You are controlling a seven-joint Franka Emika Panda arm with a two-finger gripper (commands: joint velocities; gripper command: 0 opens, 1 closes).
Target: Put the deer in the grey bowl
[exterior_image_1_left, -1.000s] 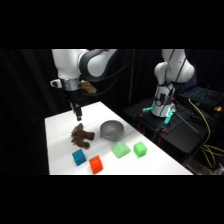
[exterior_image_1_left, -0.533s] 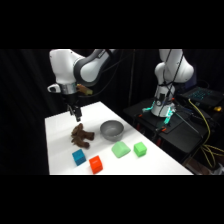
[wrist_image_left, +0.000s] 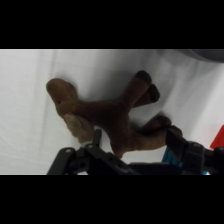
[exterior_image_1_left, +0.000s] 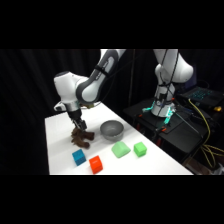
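Note:
The deer (exterior_image_1_left: 83, 139) is a dark-brown plush lying on the white table, just left of the grey bowl (exterior_image_1_left: 112, 129). My gripper (exterior_image_1_left: 78, 128) has come down from above right onto it. In the wrist view the deer (wrist_image_left: 107, 112) fills the middle, limbs spread toward the top right. My gripper (wrist_image_left: 136, 141) is open, one finger on each side of the deer's body. A sliver of the grey bowl (wrist_image_left: 206, 53) shows at the top right corner. The bowl looks empty.
A blue cube (exterior_image_1_left: 79, 157) and a red cube (exterior_image_1_left: 95, 163) sit in front of the deer. Two green blocks (exterior_image_1_left: 120, 149) (exterior_image_1_left: 140, 148) lie in front of the bowl. The arm's base (exterior_image_1_left: 162, 102) stands beside the table at the upper right.
The arm has swung lower and the gripper has dropped from above the deer down onto it. The deer, bowl and cubes have stayed put.

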